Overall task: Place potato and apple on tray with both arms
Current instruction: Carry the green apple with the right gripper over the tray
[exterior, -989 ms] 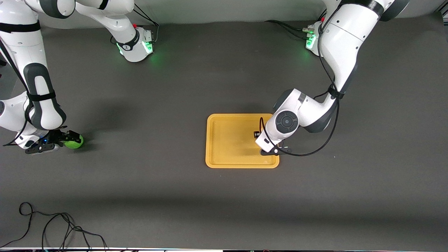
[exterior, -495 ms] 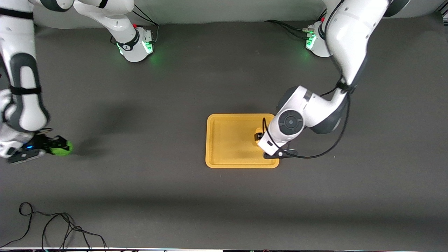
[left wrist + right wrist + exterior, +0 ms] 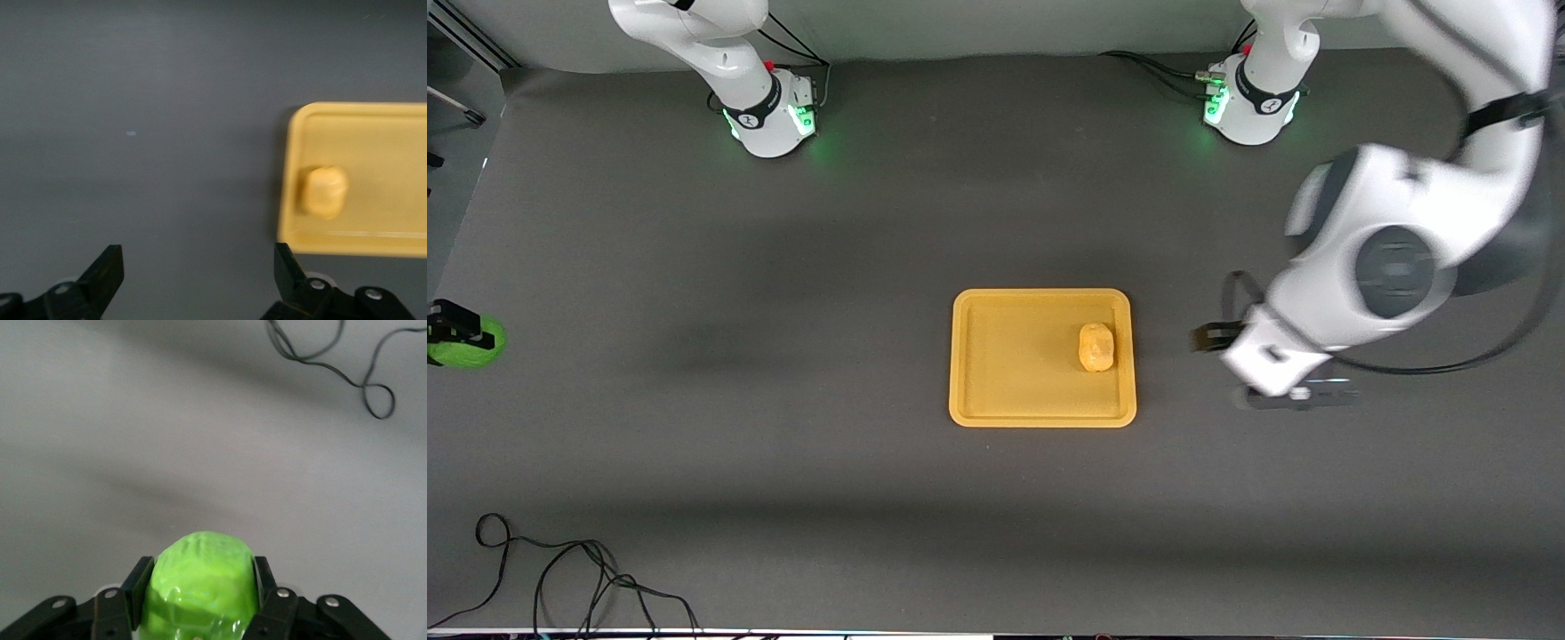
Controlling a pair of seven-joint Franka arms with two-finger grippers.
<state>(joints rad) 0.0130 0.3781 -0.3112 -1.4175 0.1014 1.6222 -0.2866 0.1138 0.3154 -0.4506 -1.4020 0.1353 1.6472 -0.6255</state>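
The yellow-tan potato (image 3: pixel 1096 347) lies on the orange-yellow tray (image 3: pixel 1005 356), toward the tray's left-arm end. My left gripper (image 3: pixel 1214 339) is open and empty, up over bare table just off that end of the tray. Its wrist view shows the spread fingers (image 3: pixel 107 273), the potato (image 3: pixel 325 192) and the tray (image 3: pixel 387 140). My right gripper (image 3: pixel 452 329) is shut on the green apple (image 3: pixel 473 345) at the right arm's end of the table, at the edge of the front view. In its wrist view the apple (image 3: pixel 200 577) fills the jaws of the right gripper (image 3: pixel 202 572).
A black cable (image 3: pixel 560 578) lies looped near the front edge at the right arm's end, also in the right wrist view (image 3: pixel 333 360). The two green-lit bases (image 3: pixel 769 111) stand along the back. Grey mat surrounds the tray.
My left gripper let go of the potato on the tray and swung up and away toward the left arm's end. My right gripper carried the apple toward the view's edge.
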